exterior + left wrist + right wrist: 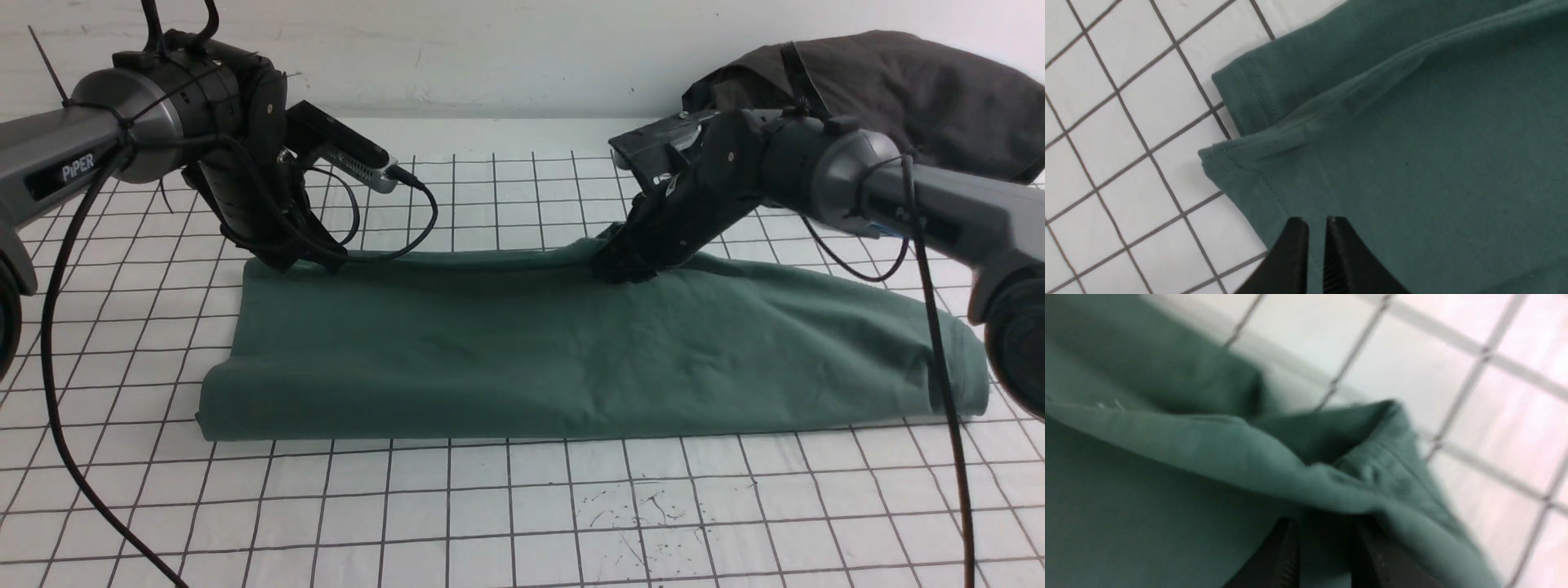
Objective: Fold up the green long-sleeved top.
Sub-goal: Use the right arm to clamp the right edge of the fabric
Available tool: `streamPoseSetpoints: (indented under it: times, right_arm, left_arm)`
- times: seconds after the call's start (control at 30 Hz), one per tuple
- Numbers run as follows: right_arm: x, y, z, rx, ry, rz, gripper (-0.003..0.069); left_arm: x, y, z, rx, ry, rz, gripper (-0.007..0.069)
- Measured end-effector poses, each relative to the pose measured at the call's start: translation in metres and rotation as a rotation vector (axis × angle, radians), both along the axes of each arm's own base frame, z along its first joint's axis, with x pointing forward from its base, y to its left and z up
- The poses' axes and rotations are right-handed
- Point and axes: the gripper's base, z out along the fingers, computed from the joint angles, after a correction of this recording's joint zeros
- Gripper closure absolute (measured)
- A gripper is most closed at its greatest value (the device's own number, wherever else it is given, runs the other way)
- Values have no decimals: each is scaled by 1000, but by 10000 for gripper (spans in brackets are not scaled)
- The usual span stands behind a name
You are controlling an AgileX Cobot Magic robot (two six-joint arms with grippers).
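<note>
Green long-sleeved top folded lengthwise, R jaws pinching far edge

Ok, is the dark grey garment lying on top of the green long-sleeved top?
No, the dark grey garment lies at the far right, with bare gridded table between it and the green long-sleeved top.

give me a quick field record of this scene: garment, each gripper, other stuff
garment: green long-sleeved top, lying as a long band across the gridded table
left gripper: jaws nearly shut at the top's hemmed far-left corner, pinch unclear
right gripper: closed on a raised fold at the far edge
other: dark grey garment at far right
</note>
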Motion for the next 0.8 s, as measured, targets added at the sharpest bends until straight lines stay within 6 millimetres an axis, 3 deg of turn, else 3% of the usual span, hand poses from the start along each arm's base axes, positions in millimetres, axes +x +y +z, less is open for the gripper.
streamPoseSetpoints:
  times: [0.2, 0.3, 0.33, 0.47, 0.63, 0.67, 0.7, 0.8]
  right_arm:
    - [15, -20, 4, 17, -95, -127, 474]
    - [18, -30, 17, -1, -96, -150, 474]
    - [17, -33, 26, -8, -93, -153, 474]
    - [3, -56, 107, -81, -94, -162, 474]
    - [-34, -96, 171, -189, -6, -156, 474]
    - [-35, -96, 172, -191, -9, -154, 474]
    - [-44, -109, 182, -197, 4, -163, 474]
    - [-62, -125, 175, -182, 79, -178, 474]
  left_arm:
    - [0, 0, 0, -1, 0, 0, 598]
    - [0, 0, 0, -1, 0, 0, 599]
    - [0, 0, 1, -1, -1, 0, 599]
    - [-5, 1, 12, 0, -1, 2, 599]
    - [-23, -6, 39, 4, 40, -3, 599]
    - [-23, -7, 40, 3, 37, -5, 599]
    - [-31, -12, 46, 0, 69, -9, 599]
    - [-45, -18, 44, -1, 129, -18, 599]
